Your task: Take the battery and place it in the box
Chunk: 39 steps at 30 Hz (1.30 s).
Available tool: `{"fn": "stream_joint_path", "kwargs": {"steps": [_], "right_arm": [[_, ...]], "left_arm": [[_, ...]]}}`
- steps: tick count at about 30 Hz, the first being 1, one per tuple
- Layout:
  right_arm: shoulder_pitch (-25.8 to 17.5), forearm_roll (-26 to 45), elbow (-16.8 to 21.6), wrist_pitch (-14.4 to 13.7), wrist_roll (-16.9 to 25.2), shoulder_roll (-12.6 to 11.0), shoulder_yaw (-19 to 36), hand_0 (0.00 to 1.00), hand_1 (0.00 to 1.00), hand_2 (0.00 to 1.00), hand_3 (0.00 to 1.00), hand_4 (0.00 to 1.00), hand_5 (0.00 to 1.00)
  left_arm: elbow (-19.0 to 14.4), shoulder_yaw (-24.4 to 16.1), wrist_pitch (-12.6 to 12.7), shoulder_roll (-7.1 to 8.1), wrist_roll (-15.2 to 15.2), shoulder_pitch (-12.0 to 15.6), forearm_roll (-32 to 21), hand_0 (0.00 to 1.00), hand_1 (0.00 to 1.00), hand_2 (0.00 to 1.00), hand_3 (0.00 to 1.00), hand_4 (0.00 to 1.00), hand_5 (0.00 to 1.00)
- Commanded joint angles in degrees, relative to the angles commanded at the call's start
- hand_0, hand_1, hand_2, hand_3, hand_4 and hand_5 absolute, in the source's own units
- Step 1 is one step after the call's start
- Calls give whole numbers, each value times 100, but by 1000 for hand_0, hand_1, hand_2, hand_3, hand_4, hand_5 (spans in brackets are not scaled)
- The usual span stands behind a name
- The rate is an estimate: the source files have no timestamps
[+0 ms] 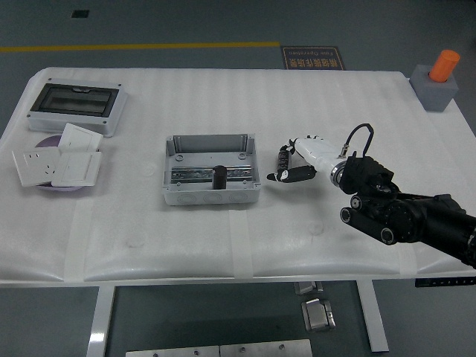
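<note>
A grey open box stands at the table's middle. A black cylindrical battery stands upright inside it, near its front wall. My right hand, white with black fingers, hovers just right of the box, fingers relaxed and holding nothing. Its black arm comes in from the right edge. The left arm is out of view.
A grey enclosure with a dark window lies at the back left. White socket plates sit on a purple disc at the left. A grey block with an orange cylinder stands at the back right corner.
</note>
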Motion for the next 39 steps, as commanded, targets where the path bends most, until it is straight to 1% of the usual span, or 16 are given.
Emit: {"fn": "stream_joint_path", "kwargs": {"steps": [4,5,14,19,28,29,34,35,39], "right_arm": [[-10,-17,-5,-42,31,0,-33,997,786,715,749,998,701],[-12,-27,-5,-52,40,-4,-44,972,754,687,708,987,694],[-11,-132,-32,-96,93,-66,-116,958,737,677,699,980,690],[21,-157,-45,-34,91,-121,-143,948,730,670,695,976,690],[110,-221,69,182,143,-195,-213,944,727,669,696,970,690],[113,-225,81,194,147,-200,-229,961,760,734,813,970,681],[119,-215,87,209,155,-207,-273,961,760,734,813,970,681],[120,-211,82,204,155,-206,-278,985,793,777,886,962,614],[125,-196,53,175,151,-206,-297,985,793,777,886,962,614]], "left_arm": [[0,15,4,0,-8,2,-11,617,620,413,526,544,102],[0,21,6,-1,-10,2,-18,616,619,413,526,545,102],[0,68,15,0,-31,-5,-60,617,622,414,527,543,115],[0,61,8,0,-26,-3,-51,616,624,414,527,546,123],[0,96,4,-2,-39,-9,-92,616,627,414,526,548,136],[0,102,4,-3,-42,-11,-99,616,627,413,527,549,141],[0,135,1,-1,-54,-18,-123,616,627,413,527,549,141],[0,135,1,-1,-56,-19,-123,615,628,413,527,549,141],[0,136,3,-2,-62,-26,-122,615,628,413,527,549,141]]}}
